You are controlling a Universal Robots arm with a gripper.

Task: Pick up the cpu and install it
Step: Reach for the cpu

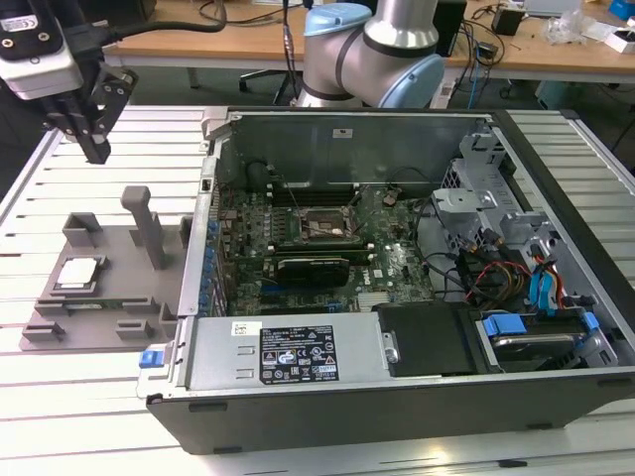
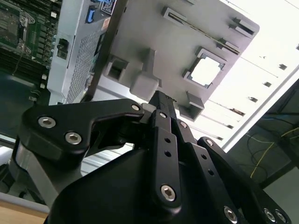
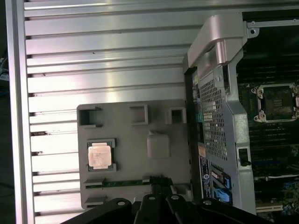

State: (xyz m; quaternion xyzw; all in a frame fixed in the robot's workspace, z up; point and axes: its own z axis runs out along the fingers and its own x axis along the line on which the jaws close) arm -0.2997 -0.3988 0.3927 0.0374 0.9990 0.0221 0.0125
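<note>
The cpu (image 1: 79,275) is a small square chip with a silver-grey top. It lies flat in a recess of the grey fixture tray (image 1: 119,297) on the exterior view's left. Both wrist views show the cpu (image 2: 205,72) (image 3: 99,155) from above. My gripper (image 1: 99,151) hangs high over the table behind the tray, well clear of the chip. Its black fingers (image 2: 161,105) are pressed together with nothing between them. The silver socket frame (image 1: 319,226) sits on the motherboard inside the open computer case, and the first wrist view shows the socket (image 3: 275,101) too.
A grey post (image 1: 147,226) stands upright on the tray between the chip and the case wall (image 1: 198,248). The case holds cables and drive bays (image 1: 516,258) on the exterior view's right. The slatted metal table (image 1: 60,397) surrounds the tray. The arm's base (image 1: 382,50) rises behind the case.
</note>
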